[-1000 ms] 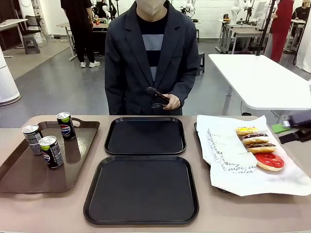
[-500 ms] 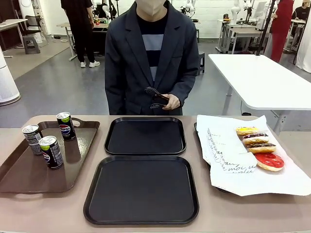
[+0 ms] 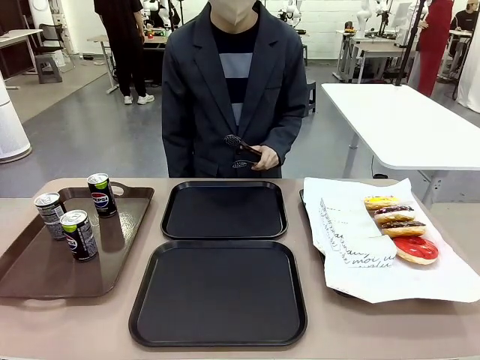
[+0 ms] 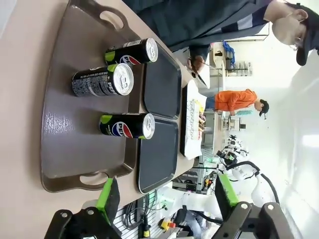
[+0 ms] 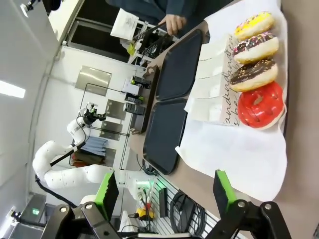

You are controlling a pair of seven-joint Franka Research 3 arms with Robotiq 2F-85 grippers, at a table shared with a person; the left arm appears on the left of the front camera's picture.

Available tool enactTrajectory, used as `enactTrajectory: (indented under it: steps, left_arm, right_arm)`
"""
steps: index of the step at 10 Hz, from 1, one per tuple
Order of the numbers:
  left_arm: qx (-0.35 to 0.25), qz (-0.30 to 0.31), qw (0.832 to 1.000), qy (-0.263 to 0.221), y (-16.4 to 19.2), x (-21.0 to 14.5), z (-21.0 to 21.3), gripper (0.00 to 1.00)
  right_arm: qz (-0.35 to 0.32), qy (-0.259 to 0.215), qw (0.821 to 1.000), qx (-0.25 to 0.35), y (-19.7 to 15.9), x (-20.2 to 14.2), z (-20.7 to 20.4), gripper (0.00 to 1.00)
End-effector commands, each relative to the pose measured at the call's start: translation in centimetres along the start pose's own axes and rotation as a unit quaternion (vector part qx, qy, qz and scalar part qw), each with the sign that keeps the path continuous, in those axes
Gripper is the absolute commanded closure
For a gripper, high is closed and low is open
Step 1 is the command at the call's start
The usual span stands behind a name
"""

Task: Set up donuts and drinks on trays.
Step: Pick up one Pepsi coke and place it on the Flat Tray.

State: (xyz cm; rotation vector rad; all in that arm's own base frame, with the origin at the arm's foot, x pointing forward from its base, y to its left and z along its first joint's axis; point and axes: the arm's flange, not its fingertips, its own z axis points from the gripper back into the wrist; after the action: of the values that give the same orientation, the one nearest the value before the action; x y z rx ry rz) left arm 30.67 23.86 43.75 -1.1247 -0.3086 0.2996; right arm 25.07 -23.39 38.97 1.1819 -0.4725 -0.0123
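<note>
Since 1 second ago the right arm has drawn back from the right edge of the table [image 3: 360, 331]. The left pincer [image 4: 166, 191] and the right pincer [image 5: 164, 191] are both released and grasp nothing. 3 cans [image 3: 79, 234] stand on the brown tray [image 3: 30, 277] at left. 2 black trays [image 3: 219, 296] lie in the middle, and 4 donuts [image 3: 403, 227] lie on white paper [image 3: 420, 281] at right.
</note>
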Motion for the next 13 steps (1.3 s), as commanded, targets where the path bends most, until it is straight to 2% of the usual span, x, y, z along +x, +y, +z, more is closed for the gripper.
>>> enactTrajectory:
  steps: [1, 13]
  left_arm:
    - [-0.006, 0.017, 1.000, 0.004, -0.33, -0.28, -0.50, 0.00]
    - [0.004, 0.008, 1.000, 0.008, -0.18, -0.09, -0.47, 0.00]
  right_arm:
    - [0.005, 0.007, 1.000, 0.008, 0.10, 0.02, -0.32, 0.00]
    - [0.005, 0.007, 1.000, 0.008, 0.10, 0.02, -0.32, 0.00]
